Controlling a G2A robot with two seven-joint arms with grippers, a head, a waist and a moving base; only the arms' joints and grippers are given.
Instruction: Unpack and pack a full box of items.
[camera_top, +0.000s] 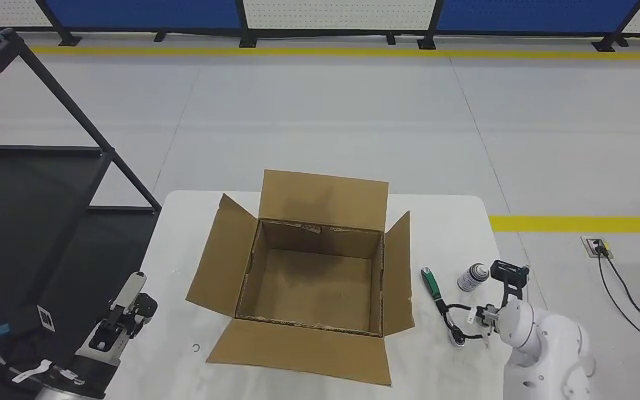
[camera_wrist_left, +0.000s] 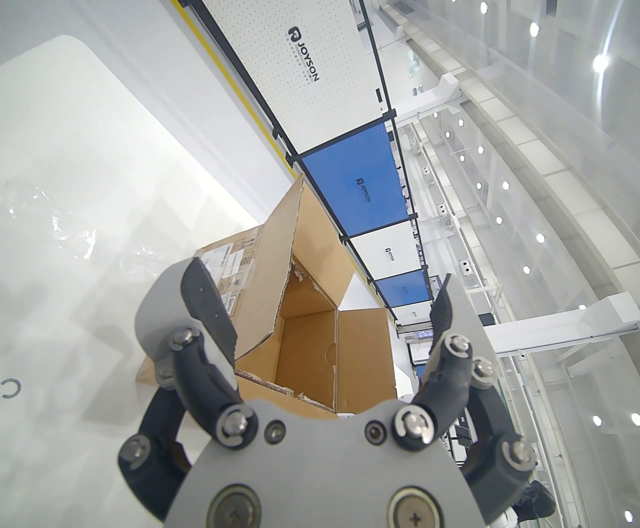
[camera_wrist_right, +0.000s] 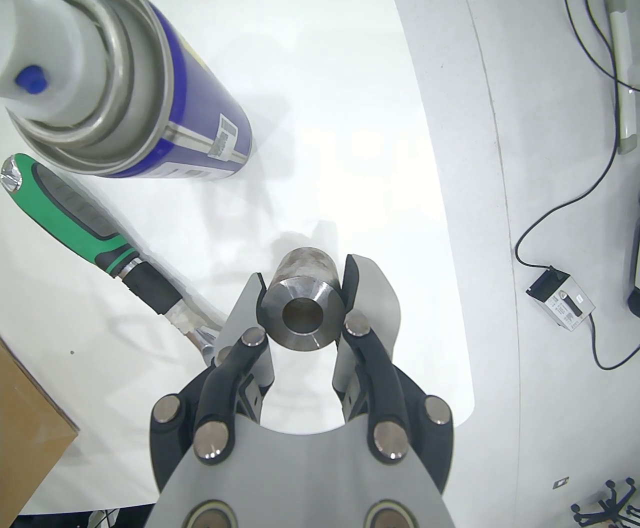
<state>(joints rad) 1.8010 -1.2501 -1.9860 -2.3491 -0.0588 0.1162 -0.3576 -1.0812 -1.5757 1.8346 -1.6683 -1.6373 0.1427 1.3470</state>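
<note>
Box (camera_top: 310, 290) sits open in the middle of the desk (camera_top: 440, 215) with its bare floor showing and four flaps splayed, so the job now looks to be repacking. Right fingers (camera_wrist_right: 354, 280) are closed on a short steel cylinder (camera_wrist_right: 302, 310) near the desk's right edge, gripping it across its smooth round wall close to one end. Whether it rests on the desk or hangs just above, I cannot tell. That hold is the weak spot: polished metal, likely heavy, could slip or swivel between the pads during a swing, drop, and roll off the nearby edge. The can (camera_wrist_right: 150, 100) stands just beside, with the green-handled tool (camera_wrist_right: 75, 215) lying between it and the box, so a low sweep toward the box might topple the can or snag the raised right flap (camera_top: 398, 270). Left fingers (camera_wrist_left: 207, 300) are spread wide, holding nothing, at the desk's left side, well apart from all this.
</note>
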